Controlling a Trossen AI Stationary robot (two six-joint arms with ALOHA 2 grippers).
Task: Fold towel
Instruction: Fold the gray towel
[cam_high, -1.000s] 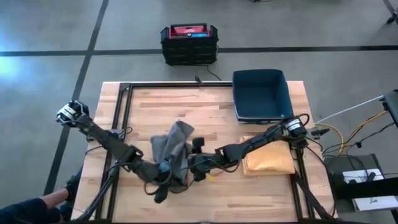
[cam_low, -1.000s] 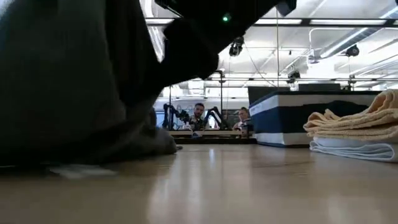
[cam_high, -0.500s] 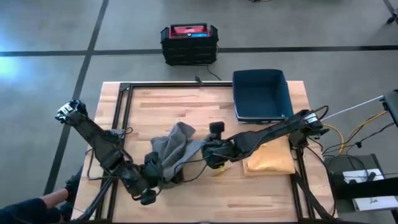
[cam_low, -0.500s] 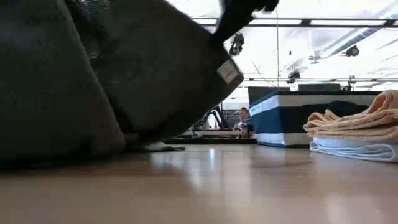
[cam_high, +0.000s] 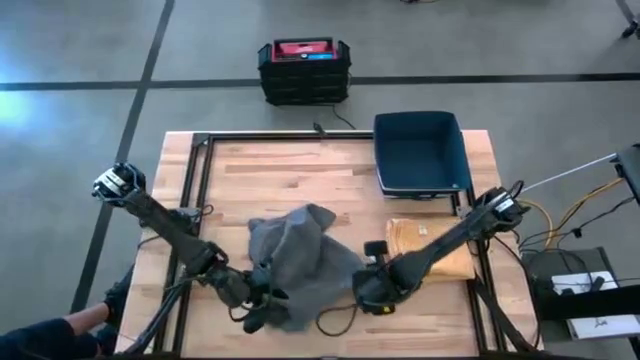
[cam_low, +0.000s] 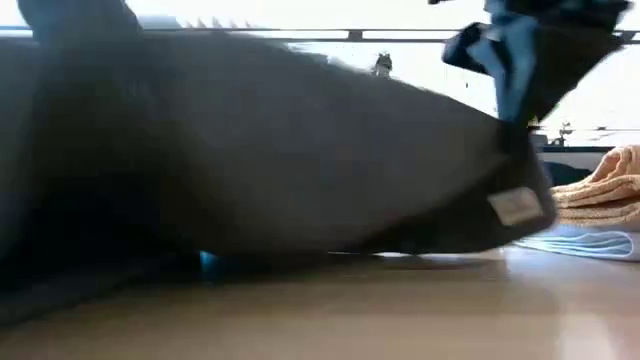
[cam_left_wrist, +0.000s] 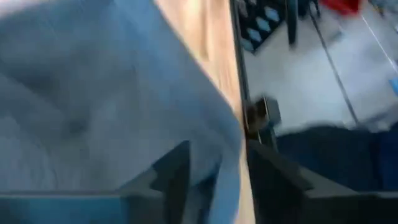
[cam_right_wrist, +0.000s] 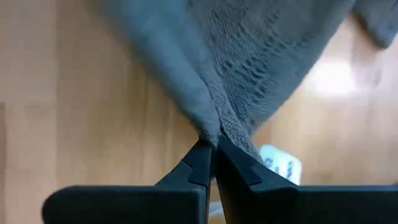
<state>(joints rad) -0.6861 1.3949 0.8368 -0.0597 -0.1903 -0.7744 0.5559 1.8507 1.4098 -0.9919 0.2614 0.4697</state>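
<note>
Nearby: blue bin (cam_high: 420, 152) | folded towels (cam_high: 432, 250) beside grey towel (cam_high: 300, 262)

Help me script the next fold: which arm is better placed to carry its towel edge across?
Likely right. The right gripper is visibly shut on the grey towel edge, beside bare table. The left gripper sits at the opposite edge, its jaws open.

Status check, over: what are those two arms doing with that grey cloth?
Right end effector shut on grey towel corner. Left end effector open at its other edge. Towel loose between them, only partly spread. Nothing in the way.
</note>
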